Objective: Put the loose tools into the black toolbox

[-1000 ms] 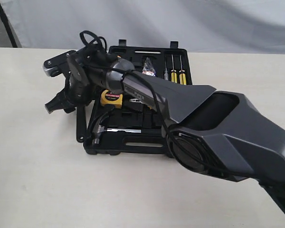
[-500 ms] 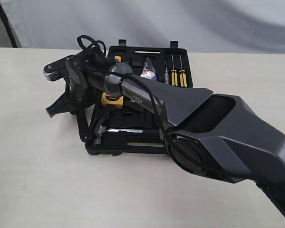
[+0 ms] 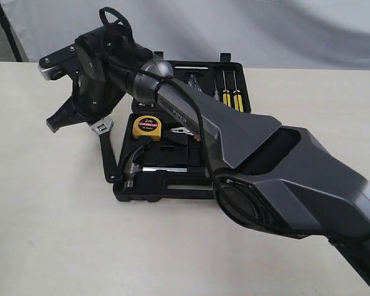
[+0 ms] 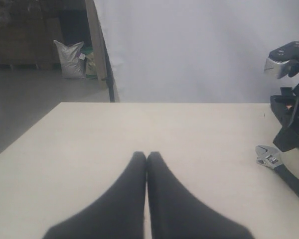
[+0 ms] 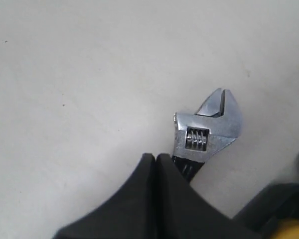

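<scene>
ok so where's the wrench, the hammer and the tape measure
wrench (image 5: 207, 133), right wrist view, on its silver head by the adjusting screw
hammer (image 3: 163, 169), exterior view, on its chrome shaft
tape measure (image 3: 146, 127), exterior view, on the top face of its yellow case

R arm (image 3: 234, 142) stretched far across the middle, R fingers (image 5: 129, 199) pressed together; L fingers (image 4: 119, 199) likewise pressed together.

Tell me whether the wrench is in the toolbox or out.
Out. The wrench lies on the table alongside the toolbox, not in a recess; the right wrist view shows its silver head on bare tabletop.
</scene>
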`<state>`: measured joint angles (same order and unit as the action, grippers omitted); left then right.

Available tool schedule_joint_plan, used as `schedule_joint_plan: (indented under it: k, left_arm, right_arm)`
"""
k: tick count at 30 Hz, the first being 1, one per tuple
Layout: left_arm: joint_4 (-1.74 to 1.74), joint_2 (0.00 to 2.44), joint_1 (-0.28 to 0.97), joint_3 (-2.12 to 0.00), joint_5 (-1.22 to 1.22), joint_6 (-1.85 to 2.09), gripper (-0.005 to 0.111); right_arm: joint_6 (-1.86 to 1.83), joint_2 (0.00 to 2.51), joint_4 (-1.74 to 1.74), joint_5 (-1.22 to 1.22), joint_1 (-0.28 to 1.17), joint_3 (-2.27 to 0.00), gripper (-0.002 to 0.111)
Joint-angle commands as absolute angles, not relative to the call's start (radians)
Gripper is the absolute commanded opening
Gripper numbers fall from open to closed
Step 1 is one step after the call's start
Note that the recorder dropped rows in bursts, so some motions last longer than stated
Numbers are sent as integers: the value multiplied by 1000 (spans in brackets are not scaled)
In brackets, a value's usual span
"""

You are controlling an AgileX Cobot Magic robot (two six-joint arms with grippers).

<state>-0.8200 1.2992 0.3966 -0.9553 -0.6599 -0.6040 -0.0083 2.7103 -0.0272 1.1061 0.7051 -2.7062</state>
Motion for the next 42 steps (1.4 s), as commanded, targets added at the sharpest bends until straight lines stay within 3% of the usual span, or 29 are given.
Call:
schedule_joint_plan:
  k: [1,4,7,8,9,14,15,18,28,42]
  left_arm:
    - [-806,1291,393,-946,-643,-614,1]
    - [-806,1291,393,-946,-643,-614,1]
    - [-806,1291,393,-946,-643,-614,1]
    - [-806,1291,393,-946,-643,-614,1]
    - [-806,1291,393,-946,-643,-614,1]
    - [-806,1291,393,-946,-643,-614,1]
    - [-806,1291,393,-946,-643,-614,1]
    - [-806,1291,393,-946,-643,-614,1]
    - [-806,1291,393,-946,-643,-614,1]
    - [-806,1291,393,-946,-643,-614,1]
  right_arm:
    - [25,2706,-32,1161,700,-2720,0]
    - [163,2740,-71,1149,690,-2707,4]
    - [156,2780,-72,1131,688,-2707,44]
    - [156,2787,-72,1121,688,-2707,53]
    - [160,2799,-72,1108,688,-2707,55]
    - [188,2854,-79,1120,688,-2707,44]
    - [188,2862,-79,1134,688,-2707,37]
    - [150,2875,-70,1173,688,-2707,-1]
    - [-92,2826,69,1130,688,-2708,0]
    - [-120,2643,127,1105,688,-2708,0]
